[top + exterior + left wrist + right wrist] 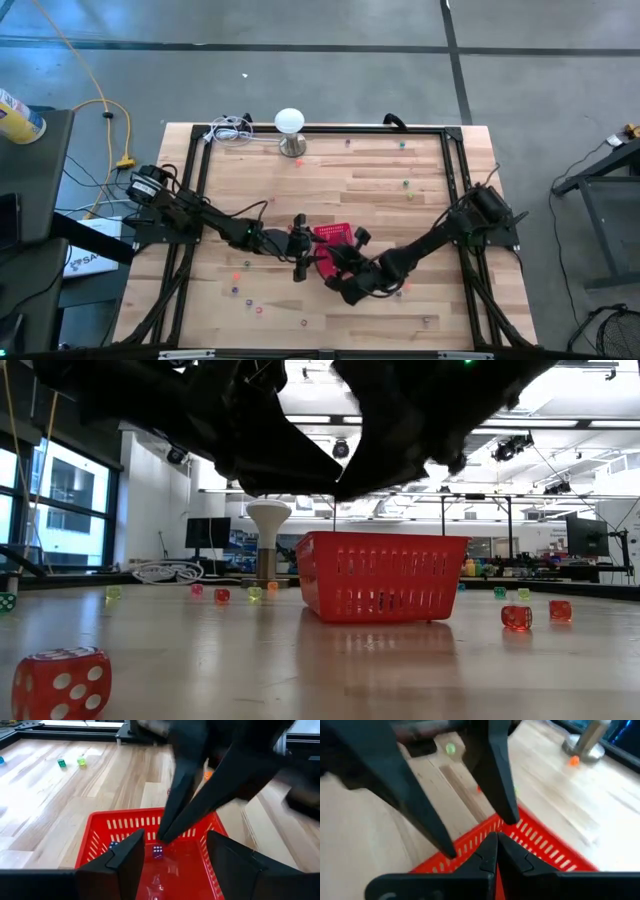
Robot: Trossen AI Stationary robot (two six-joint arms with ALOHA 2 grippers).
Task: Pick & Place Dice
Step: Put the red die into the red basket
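We find almost nothing legible. A white box (92, 258) on the floor left of the bench carries dark lettering, too small to make out — we cannot read a word. The nearest red die (61, 682) shows white pips — five on one face, three on another.

Two dark, jointed arms (matte black throughout) with tapered, wedge-shaped jaws.

A grey concrete floor (330, 70) crossed by dark seam lines surrounds the pale wooden plank tabletop (350, 190). Beyond it lies a bright hall: white walls (155, 500), tall windows (60, 490) on one side, dark monitors (206, 532), and ceiling track lights (515, 445).
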